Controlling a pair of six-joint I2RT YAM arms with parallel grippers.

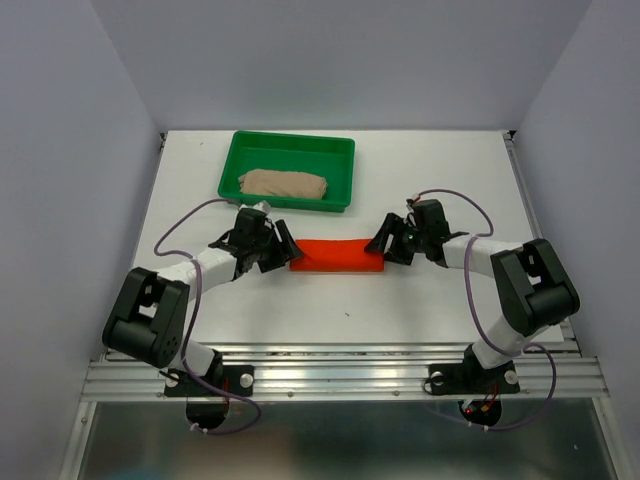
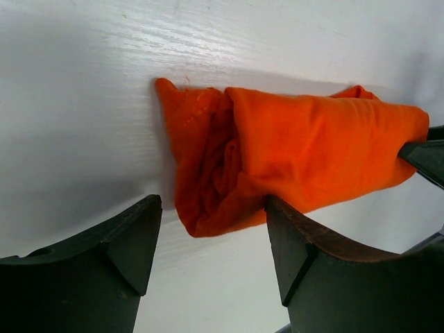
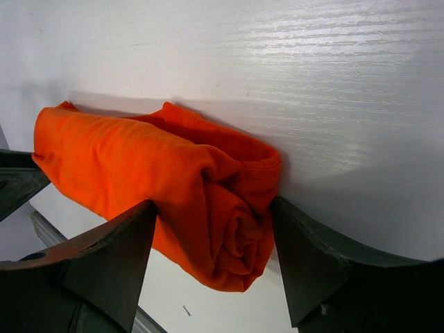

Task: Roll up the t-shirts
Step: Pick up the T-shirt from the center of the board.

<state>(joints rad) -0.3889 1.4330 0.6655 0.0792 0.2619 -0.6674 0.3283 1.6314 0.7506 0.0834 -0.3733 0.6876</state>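
The orange-red t-shirt (image 1: 337, 255) lies rolled into a long bundle on the white table, between my two grippers. My left gripper (image 1: 288, 250) is open at its left end; in the left wrist view the roll's end (image 2: 291, 152) lies just ahead of the gripper (image 2: 214, 208), touching the right finger (image 2: 305, 257). My right gripper (image 1: 381, 245) is open and straddles the right end; in the right wrist view the spiral end (image 3: 236, 229) sits between the fingers of the gripper (image 3: 214, 208). The beige-tan t-shirt (image 1: 285, 183) lies rolled in the green tray (image 1: 290, 139).
The green tray stands at the back of the table, left of centre, just behind my left gripper. The enclosure's white walls rise on the left, right and back. A metal rail (image 1: 340, 375) runs along the near edge.
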